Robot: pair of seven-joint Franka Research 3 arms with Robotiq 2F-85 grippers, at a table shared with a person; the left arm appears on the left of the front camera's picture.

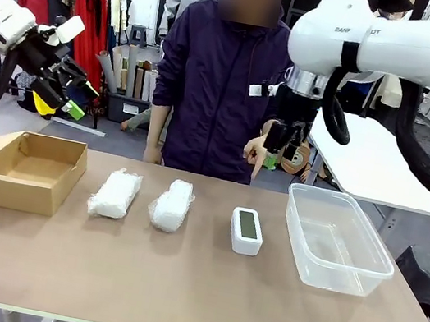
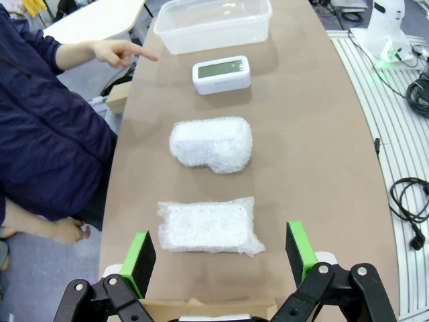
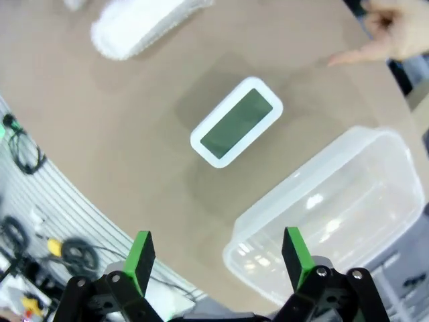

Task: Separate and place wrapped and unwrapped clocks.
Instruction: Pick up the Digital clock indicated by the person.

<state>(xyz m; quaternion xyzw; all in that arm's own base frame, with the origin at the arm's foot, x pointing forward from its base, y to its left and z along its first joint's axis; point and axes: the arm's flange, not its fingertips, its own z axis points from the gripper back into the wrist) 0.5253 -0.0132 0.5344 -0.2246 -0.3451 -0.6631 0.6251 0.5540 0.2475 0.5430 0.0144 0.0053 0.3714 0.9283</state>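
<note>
Two wrapped clocks in crinkly white wrap point(image 1: 116, 194) point(image 1: 171, 205) lie side by side mid-table. To their right lies the bare white clock point(image 1: 246, 230), screen up. My left gripper point(image 1: 83, 98) hangs open high above the table's left end. In its wrist view the left gripper point(image 2: 220, 255) frames the nearer wrapped bundle point(image 2: 209, 227), with the second bundle point(image 2: 212, 143) and the bare clock point(image 2: 221, 74) beyond. My right gripper point(image 1: 278, 157) hovers open above the bare clock. The right wrist view puts the right gripper point(image 3: 218, 253) over that clock point(image 3: 236, 121).
An open brown cardboard box point(image 1: 30, 170) stands at the left end, a clear plastic tub point(image 1: 338, 241) at the right end. A person stands at the far side; one hand point(image 1: 257, 148) points a finger down toward the bare clock, close to my right gripper.
</note>
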